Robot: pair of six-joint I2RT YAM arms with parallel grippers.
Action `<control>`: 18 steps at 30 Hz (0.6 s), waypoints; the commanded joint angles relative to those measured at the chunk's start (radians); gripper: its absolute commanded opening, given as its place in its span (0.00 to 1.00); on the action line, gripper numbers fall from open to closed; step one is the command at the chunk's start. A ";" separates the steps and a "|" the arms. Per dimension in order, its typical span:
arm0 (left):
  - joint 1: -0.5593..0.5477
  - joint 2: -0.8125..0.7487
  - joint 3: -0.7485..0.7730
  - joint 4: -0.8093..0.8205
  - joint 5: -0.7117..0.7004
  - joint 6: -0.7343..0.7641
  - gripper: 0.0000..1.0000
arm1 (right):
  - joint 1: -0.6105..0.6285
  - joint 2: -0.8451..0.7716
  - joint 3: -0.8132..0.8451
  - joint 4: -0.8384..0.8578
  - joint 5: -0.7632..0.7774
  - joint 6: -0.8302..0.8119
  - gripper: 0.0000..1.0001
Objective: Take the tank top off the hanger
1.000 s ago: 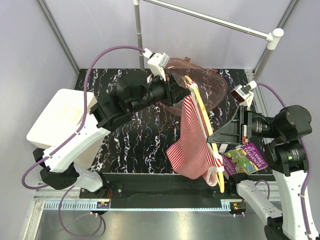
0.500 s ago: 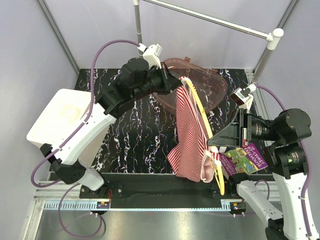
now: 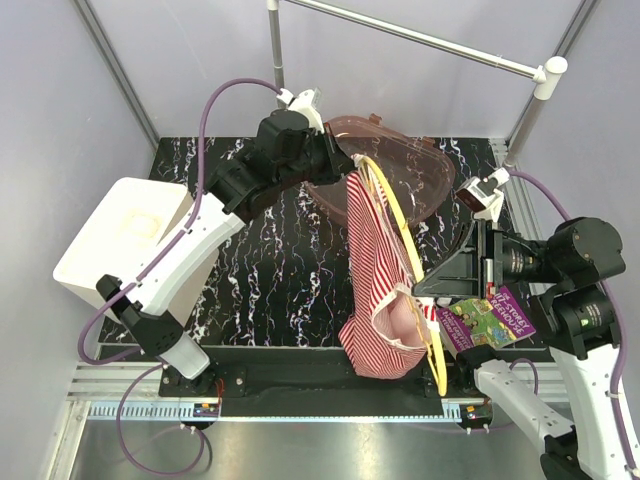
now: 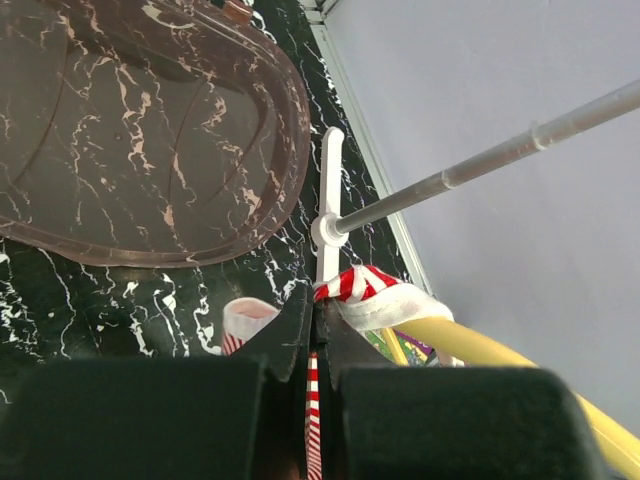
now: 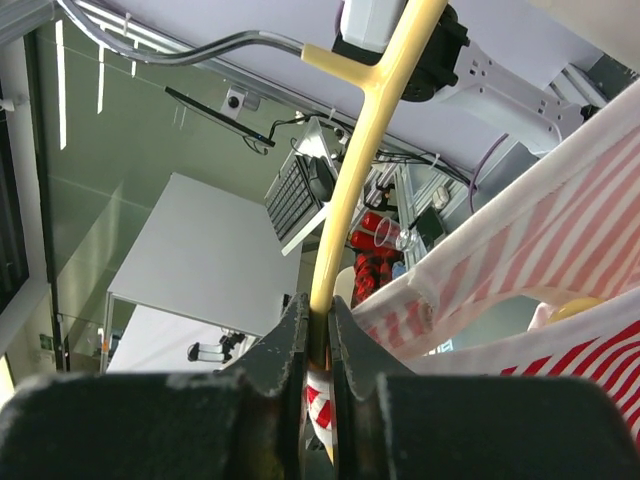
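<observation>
The red-and-white striped tank top hangs in mid-air from the yellow hanger, which slants from the back down toward the front. My left gripper is at the hanger's far end, shut on a shoulder strap. In the left wrist view the striped fabric runs between the closed jaws of that gripper, beside the yellow bar. My right gripper is shut on the hanger's arm. In the right wrist view the right gripper pinches the yellow arm below the silver hook, with the tank top to its right.
A brown translucent tub lies on the black marbled table behind the garment. A white box stands at the left edge. A purple book lies at the right. The grey rail crosses overhead at the back.
My left gripper has shut on the tank top's strap at the hanger's far end. The arm has lowered, and the garment now hangs straighter and lower at the front.
</observation>
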 commanded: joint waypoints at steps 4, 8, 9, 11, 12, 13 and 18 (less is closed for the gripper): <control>0.053 0.013 -0.041 0.009 -0.088 0.022 0.00 | 0.031 -0.023 0.115 0.084 -0.077 -0.054 0.00; 0.057 0.014 -0.067 -0.016 -0.048 0.017 0.00 | 0.031 0.000 0.154 0.090 -0.089 -0.068 0.00; 0.060 0.022 -0.067 -0.036 -0.045 0.013 0.00 | 0.034 0.002 0.164 0.092 -0.092 -0.064 0.00; 0.082 0.031 -0.054 -0.065 -0.040 -0.010 0.00 | 0.039 -0.004 0.168 0.092 -0.097 -0.045 0.00; 0.091 0.037 -0.050 -0.070 -0.026 -0.021 0.00 | 0.044 -0.007 0.162 0.090 -0.097 -0.039 0.00; 0.108 0.043 -0.044 -0.068 -0.013 -0.023 0.00 | 0.044 -0.020 0.157 0.090 -0.091 -0.039 0.00; 0.109 0.057 -0.017 -0.070 0.096 0.005 0.00 | 0.044 -0.008 0.143 0.089 -0.021 -0.080 0.00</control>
